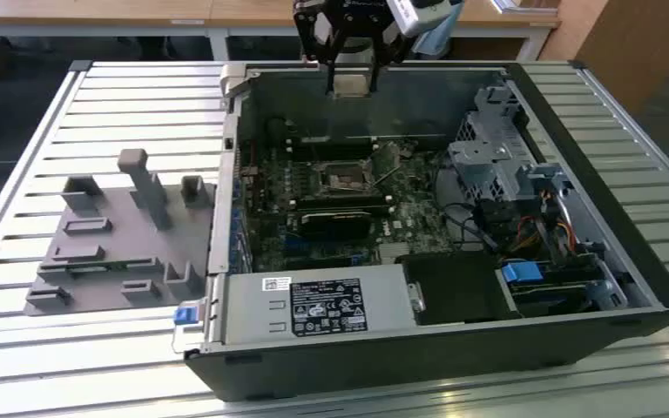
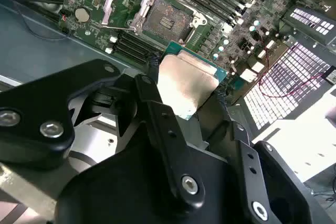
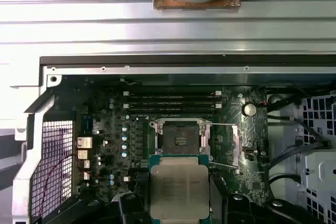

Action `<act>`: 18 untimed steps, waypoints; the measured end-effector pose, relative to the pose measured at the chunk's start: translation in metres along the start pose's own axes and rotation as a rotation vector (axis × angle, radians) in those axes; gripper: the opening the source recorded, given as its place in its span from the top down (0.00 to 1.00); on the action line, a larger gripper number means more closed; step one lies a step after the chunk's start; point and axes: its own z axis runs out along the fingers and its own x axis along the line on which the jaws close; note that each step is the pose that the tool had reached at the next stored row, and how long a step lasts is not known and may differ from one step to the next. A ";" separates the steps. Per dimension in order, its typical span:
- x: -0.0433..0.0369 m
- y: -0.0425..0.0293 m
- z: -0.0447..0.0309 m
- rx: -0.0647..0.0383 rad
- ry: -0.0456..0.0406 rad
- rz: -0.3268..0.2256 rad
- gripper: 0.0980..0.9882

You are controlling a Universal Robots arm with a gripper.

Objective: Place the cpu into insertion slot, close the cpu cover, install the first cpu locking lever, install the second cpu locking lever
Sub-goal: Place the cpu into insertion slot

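Note:
My gripper [image 1: 352, 80] hangs over the far wall of the open computer case, shut on the cpu [image 1: 354, 86]. In both wrist views the cpu [image 2: 184, 85] [image 3: 178, 190] is a silver-grey square with a thin green rim, clamped flat between the black fingers [image 2: 152, 72]. The insertion slot [image 1: 344, 178] [image 2: 165, 22] [image 3: 179, 139] lies bare on the green board below and ahead of the chip, its dark centre exposed. The cpu cover [image 2: 122, 2] [image 3: 235, 145] stands swung up from one edge of the slot. A thin lever wire [image 3: 224, 165] lies beside the slot.
A grey metal box with a white label [image 1: 311, 305] fills the case's near corner. A long black block [image 1: 337, 213] sits just in front of the slot. A drive cage and cables [image 1: 503, 174] crowd the exterior view's right. A grey fixture [image 1: 114, 235] rests on the slatted table.

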 end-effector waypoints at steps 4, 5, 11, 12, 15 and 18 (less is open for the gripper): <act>0.0000 0.0000 0.0000 0.000 0.0000 0.000 0.50; 0.0000 0.0000 0.0000 0.000 0.0000 0.000 0.50; 0.0000 0.0000 0.0000 0.000 -0.0018 0.020 0.50; 0.0000 0.0000 0.0000 -0.001 -0.0023 0.026 0.50; 0.0000 0.0000 0.0000 -0.001 -0.0036 0.041 0.50; 0.0000 0.0000 0.0000 -0.001 -0.0048 0.054 0.50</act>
